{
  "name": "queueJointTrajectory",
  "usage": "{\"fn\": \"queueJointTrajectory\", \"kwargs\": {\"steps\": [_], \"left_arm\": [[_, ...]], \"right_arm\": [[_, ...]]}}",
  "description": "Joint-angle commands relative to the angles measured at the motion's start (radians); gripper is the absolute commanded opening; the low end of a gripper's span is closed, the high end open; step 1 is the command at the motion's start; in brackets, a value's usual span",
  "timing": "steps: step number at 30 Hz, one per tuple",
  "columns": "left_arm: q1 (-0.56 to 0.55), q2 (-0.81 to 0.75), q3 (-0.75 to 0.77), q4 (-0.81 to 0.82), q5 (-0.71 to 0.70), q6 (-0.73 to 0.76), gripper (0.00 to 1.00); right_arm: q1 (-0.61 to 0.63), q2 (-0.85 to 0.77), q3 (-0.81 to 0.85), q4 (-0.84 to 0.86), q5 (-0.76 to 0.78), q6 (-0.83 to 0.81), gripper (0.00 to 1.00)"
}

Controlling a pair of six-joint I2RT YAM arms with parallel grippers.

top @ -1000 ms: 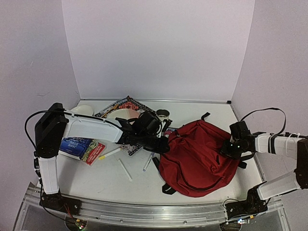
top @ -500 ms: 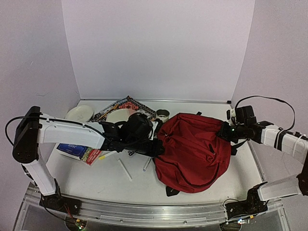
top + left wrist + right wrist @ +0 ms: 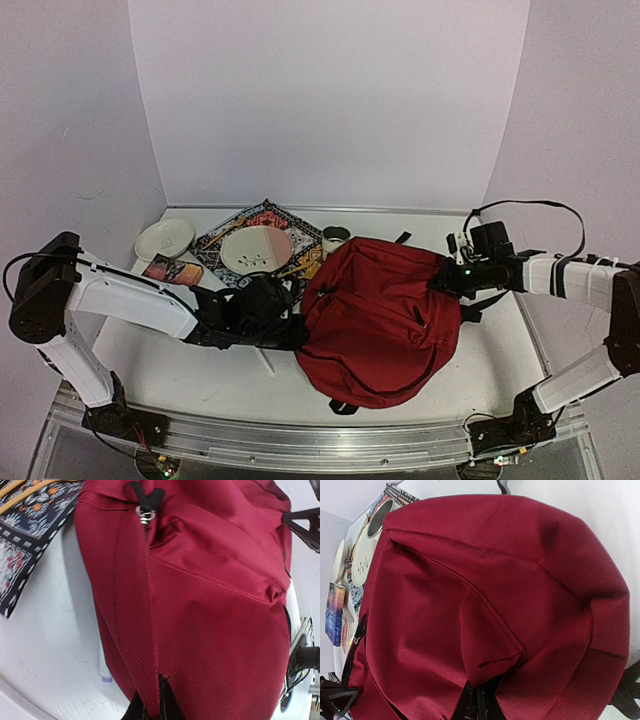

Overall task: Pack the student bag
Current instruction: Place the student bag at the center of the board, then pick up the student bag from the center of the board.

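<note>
The dark-red student bag (image 3: 378, 320) lies slumped on the white counter (image 3: 180, 370), filling the space between the two arms. The left fingers (image 3: 152, 709) are closed tight on a ridge of fabric at the bag's left edge, a ridge that runs up to a black zipper pull (image 3: 145, 500). The right fingers (image 3: 479, 702) are pinched shut on a fold of fabric at the bag's far right side. Behind the bag's left side lies a patterned mat (image 3: 268, 212) bearing a plate (image 3: 256, 249), with a cup (image 3: 335, 238) just beside the bag's far edge.
</note>
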Motion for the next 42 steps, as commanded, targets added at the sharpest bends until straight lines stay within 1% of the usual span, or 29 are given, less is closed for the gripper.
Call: {"fn": "queueJointTrajectory", "kwargs": {"steps": [1, 2, 4, 9, 11, 16, 17, 20, 22, 26, 31, 34, 38, 42], "left_arm": [[-0.015, -0.074, -0.048, 0.057, -0.064, -0.056, 0.05], [-0.015, -0.082, -0.051, 0.053, -0.077, -0.052, 0.06], [-0.016, -0.090, -0.049, 0.040, -0.096, -0.044, 0.10], [-0.015, -0.084, -0.022, -0.015, -0.121, -0.015, 0.19], [-0.015, -0.088, -0.015, -0.033, -0.137, 0.004, 0.24], [-0.016, -0.117, 0.019, -0.087, -0.193, 0.060, 0.43], [-0.016, -0.124, 0.027, -0.096, -0.202, 0.073, 0.45], [-0.015, -0.134, 0.066, -0.115, -0.214, 0.110, 0.58], [-0.015, -0.138, 0.091, -0.124, -0.216, 0.132, 0.64], [-0.015, -0.135, 0.144, -0.128, -0.212, 0.165, 0.70], [-0.016, -0.069, 0.237, -0.129, -0.151, 0.207, 0.71], [-0.018, -0.016, 0.299, -0.129, -0.103, 0.221, 0.71], [-0.021, 0.053, 0.376, -0.128, -0.068, 0.246, 0.71], [-0.027, 0.120, 0.442, -0.127, -0.034, 0.259, 0.71]], "right_arm": [[0.030, 0.009, 0.004, 0.064, -0.062, -0.017, 0.15], [0.029, -0.004, 0.000, 0.061, -0.048, -0.017, 0.18], [0.030, -0.040, -0.012, 0.038, -0.003, -0.015, 0.32], [0.027, -0.139, -0.066, -0.028, 0.098, -0.011, 0.55], [0.021, -0.189, -0.101, -0.044, 0.124, 0.002, 0.61], [-0.007, -0.298, -0.212, -0.054, 0.147, 0.049, 0.72], [-0.013, -0.314, -0.228, -0.054, 0.145, 0.058, 0.73], [-0.025, -0.342, -0.280, -0.050, 0.144, 0.080, 0.78], [-0.031, -0.356, -0.306, -0.034, 0.124, 0.093, 0.80], [-0.032, -0.372, -0.369, 0.064, 0.028, 0.140, 0.81], [-0.031, -0.325, -0.416, 0.162, -0.020, 0.172, 0.81], [-0.031, -0.293, -0.422, 0.220, -0.050, 0.175, 0.79], [-0.031, -0.273, -0.406, 0.254, -0.052, 0.178, 0.77], [-0.031, -0.206, -0.388, 0.284, -0.054, 0.178, 0.76]]}}
